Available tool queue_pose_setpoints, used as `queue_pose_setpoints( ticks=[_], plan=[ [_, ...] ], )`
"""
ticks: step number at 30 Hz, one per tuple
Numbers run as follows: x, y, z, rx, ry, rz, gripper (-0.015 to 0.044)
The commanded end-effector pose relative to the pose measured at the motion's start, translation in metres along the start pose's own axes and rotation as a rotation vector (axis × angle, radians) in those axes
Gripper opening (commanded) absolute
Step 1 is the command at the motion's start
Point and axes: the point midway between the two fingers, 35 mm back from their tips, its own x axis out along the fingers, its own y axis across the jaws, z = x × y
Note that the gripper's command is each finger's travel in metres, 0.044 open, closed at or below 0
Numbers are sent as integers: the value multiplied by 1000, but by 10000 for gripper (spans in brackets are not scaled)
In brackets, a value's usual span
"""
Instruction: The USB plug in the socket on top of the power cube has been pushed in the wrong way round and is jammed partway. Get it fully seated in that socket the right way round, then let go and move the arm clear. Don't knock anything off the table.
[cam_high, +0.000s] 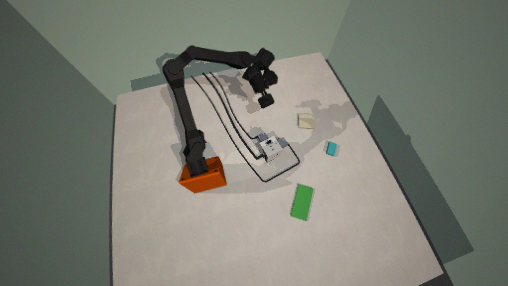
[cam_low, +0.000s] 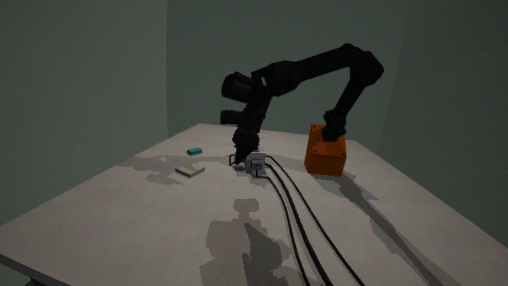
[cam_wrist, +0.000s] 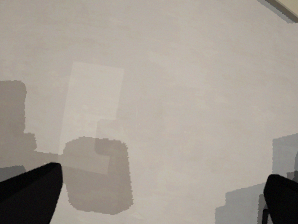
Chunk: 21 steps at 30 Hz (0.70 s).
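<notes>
Claw (cam_high: 265, 100) with its fingers spread wide and empty, hanging above the table (cam_high: 200, 240), well apart from the power cube (cam_high: 270, 146). In the wrist view the two dark fingertips show at the lower corners, over bare table and shadows, with a corner of the cream block at the upper right. The USB plug (cam_high: 269, 142) sits on top of the cube; too small to tell its depth or orientation. In the exterior view the arm's end partly hides the cube. Three black cables (cam_low: 295, 215) leave the cube.
</notes>
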Motion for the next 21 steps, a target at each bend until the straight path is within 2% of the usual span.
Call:
queue_pose_setpoints(
  ticks=[1, 8, 10, 21],
  plan=[
    [2, -73, 1, 389, 69, -95, 440],
    [-17, -190, -26, 1232, 180, -207, 440],
    [-23, -208, -37, 1391, 201, -216, 440],
    [-26, -213, -41, 1445, 208, -218, 440]
  ],
)
